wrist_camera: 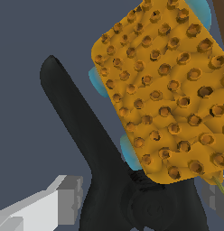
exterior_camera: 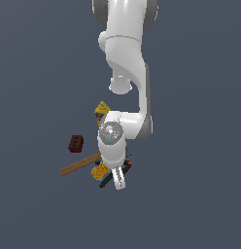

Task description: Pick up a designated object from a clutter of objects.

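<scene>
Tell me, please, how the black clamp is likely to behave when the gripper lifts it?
The black clamp looks rigid, so it probably won't flex. Its smooth, tapering arms may let the fingers slip unless they close near the pivot. The orange block appears to lie against it, so lifting could nudge or drag that block.

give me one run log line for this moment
phase: reaching down | tool: open, fingers either side of black clamp | orange block beside clamp | hammer, brick: untouched | clamp not yet lifted
</scene>
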Controlling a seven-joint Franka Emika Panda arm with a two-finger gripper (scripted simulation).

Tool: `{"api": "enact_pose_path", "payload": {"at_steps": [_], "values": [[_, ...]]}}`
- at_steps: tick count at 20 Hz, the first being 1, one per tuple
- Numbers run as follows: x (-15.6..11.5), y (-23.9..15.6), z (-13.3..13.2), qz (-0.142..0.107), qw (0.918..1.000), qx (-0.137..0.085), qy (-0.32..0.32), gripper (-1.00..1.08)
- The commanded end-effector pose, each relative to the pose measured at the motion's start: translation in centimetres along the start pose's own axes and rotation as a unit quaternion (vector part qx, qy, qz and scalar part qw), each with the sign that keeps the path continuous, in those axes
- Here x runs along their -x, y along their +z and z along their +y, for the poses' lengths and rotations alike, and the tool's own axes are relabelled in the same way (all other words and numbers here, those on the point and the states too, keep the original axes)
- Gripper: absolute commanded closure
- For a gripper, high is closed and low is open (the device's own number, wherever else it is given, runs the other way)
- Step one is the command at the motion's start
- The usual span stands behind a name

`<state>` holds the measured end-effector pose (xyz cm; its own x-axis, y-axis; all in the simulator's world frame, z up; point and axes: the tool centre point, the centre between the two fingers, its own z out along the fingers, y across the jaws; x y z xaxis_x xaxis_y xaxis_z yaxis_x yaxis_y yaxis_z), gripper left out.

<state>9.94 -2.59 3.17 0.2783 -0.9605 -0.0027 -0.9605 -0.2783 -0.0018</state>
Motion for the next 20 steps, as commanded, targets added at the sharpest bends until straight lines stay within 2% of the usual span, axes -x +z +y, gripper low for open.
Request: {"api": "enact_pose_path", "payload": {"at_steps": [1, 9, 20], "values": [[-0.1, -1.0, 0.1, 0.001, 1.0, -0.002, 0.0, 1.08], [0.1, -5.7, 1.4, 0.0, 1.0, -0.002, 0.001, 1.08], [0.2, -16.8, 4.5, -0.001, 1.0, -0.001, 0.002, 1.08]]}}
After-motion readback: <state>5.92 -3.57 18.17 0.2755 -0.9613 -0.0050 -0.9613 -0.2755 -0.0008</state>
